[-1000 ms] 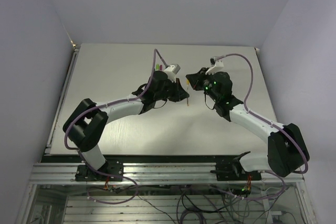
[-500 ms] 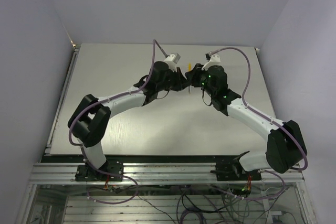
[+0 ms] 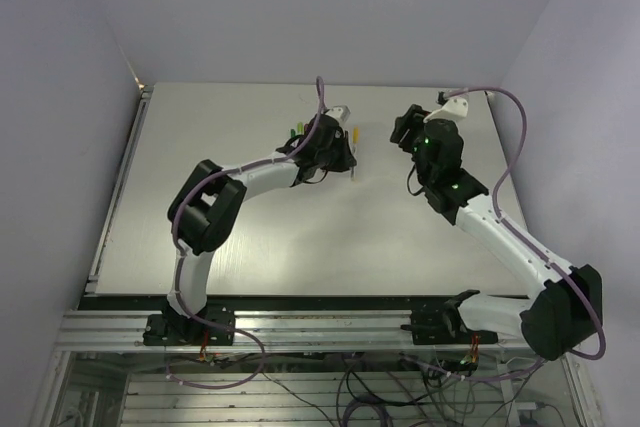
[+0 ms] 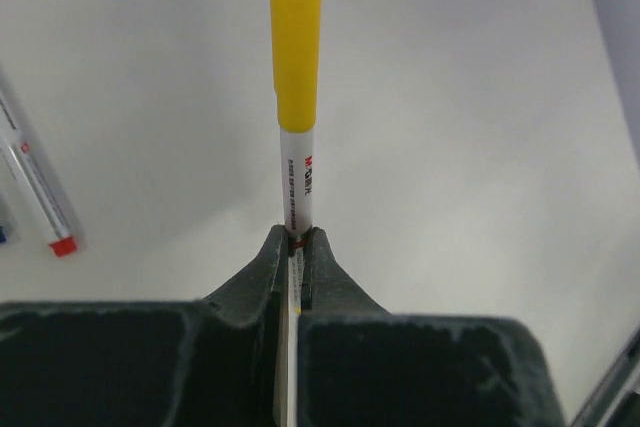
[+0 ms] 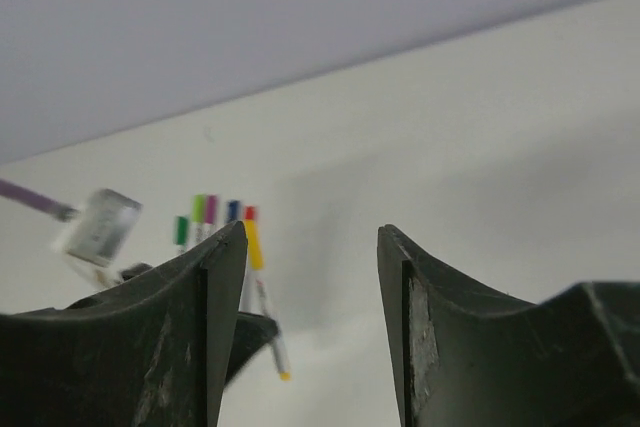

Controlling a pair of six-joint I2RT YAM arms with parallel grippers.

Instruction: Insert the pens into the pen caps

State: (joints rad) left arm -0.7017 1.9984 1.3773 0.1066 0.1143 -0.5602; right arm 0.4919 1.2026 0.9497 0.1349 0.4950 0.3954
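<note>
The top view shows both arms stretched over the pale table (image 3: pixel 250 237), well apart from each other. The left gripper (image 3: pixel 347 155) is at the far middle of the table with a thin white pen (image 3: pixel 353 169) in it, and a yellow cap (image 3: pixel 352 134) sits on the pen's far end. The right gripper (image 3: pixel 402 130) hangs off to the right, clear of the pen. From this height neither set of fingers can be read, and a few coloured specks just left of the left gripper are too small to sort out. The left wrist view settles the grip. Its two dark fingers (image 4: pixel 265 267) are pressed together on the white barrel, pinching it just below the printed lettering. The pen stands straight up between them with the yellow cap seated on top. On the table at the left edge lies a second pen (image 4: pixel 35 175) with a red end, apart from the held one. The right wrist view shows its own fingers (image 5: pixel 215 327) spread wide with nothing held between them. Beyond them the left gripper holds the yellow-capped pen tilted above the table. Behind it is a row of other pens (image 5: pixel 211 211) with green, purple, blue and red ends, side by side near the grey wall (image 5: pixel 300 27). The near finger partly hides the left gripper in this view.
</note>
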